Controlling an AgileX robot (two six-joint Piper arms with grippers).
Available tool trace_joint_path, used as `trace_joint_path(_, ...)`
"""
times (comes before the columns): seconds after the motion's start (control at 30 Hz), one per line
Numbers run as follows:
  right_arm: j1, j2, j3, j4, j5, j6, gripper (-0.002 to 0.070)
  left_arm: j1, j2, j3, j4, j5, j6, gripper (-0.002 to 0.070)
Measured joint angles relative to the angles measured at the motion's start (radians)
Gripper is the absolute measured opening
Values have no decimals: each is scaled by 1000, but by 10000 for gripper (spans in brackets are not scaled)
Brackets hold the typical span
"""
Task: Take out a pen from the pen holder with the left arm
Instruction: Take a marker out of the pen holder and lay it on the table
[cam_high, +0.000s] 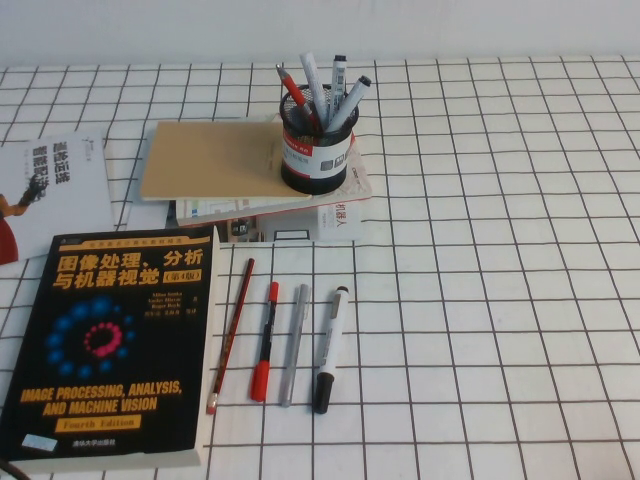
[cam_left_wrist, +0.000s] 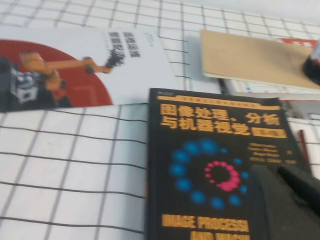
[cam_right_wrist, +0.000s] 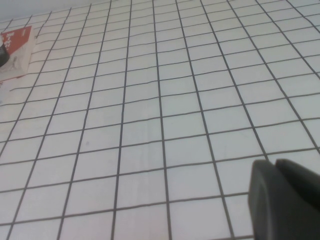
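Nearest the robot, both arms lie outside the high view and show only through their wrist cameras. The left gripper hangs short of the black textbook, on the robot's side, fingers pressed together and holding nothing. The right gripper hangs above bare grid-patterned tablecloth, its fingers likewise together and empty. Beside the textbook, toward the robot's right, four writing tools lie side by side on the cloth: a pencil, a red pen, a grey pen and a black-capped marker. A white booklet lies beyond the textbook at the left edge. Farther back, a tan board tops a small stack of papers. The black pen holder stands upright on the stack's right end, with several pens leaning in it, well apart from both grippers.
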Motion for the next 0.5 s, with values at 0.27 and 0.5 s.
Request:
trace_joint_path(0.27, 0, 0, 0, 0, 0, 0, -16, 22, -44, 96, 54, -94, 85, -2)
trace_joint_path(0.5, 0, 0, 0, 0, 0, 0, -17, 96, -243, 286, -121, -230, 299, -2)
